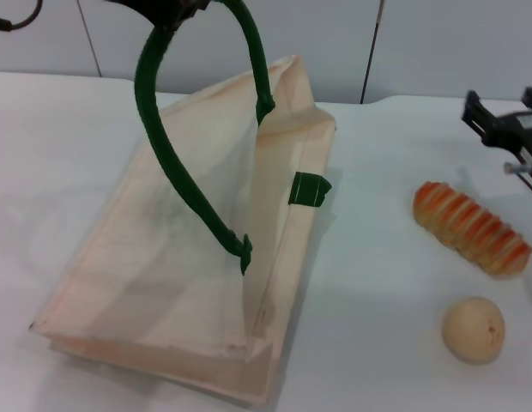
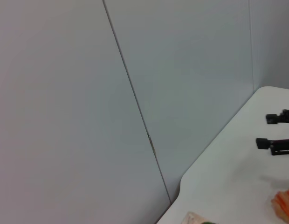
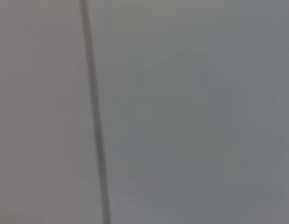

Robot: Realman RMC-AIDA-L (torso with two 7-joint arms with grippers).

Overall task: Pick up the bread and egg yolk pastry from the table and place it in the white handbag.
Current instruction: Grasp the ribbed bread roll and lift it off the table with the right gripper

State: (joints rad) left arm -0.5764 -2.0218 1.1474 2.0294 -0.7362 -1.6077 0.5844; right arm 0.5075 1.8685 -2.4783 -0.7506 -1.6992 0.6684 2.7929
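Nearest the robot in the head view, the egg yolk pastry (image 1: 474, 330) sits on the white counter (image 1: 377, 283) at about four o'clock, a smooth pale ball with no axis to speak of. Just beyond it, at about three o'clock and a little apart from it, lies the bread (image 1: 472, 227), a ridged tan loaf with orange-red stripes; its long axis runs diagonally, the near end pointing toward four o'clock and the far end toward ten o'clock, roughly at the bag. The white handbag (image 1: 163, 292) fills the middle and left of the counter, its long axis running from seven o'clock up to one o'clock with the mouth along the right side. One dark green handle (image 1: 184, 180) is pulled up in a tall loop toward twelve o'clock, where the left gripper (image 1: 176, 9) appears to be holding it, so that the mouth is lifted; its jaws are cut off at the edge and I cannot tell how they stand. Farthest off, at about two o'clock, the right gripper (image 1: 498, 120) hovers above the counter beyond the loaf, its jaws wide and empty, as the left wrist view also shows. I judge that neither food is picked yet: the bag is being held open, and the next move calls for the right gripper to come down over the loaf, jaws turned across its narrow width.
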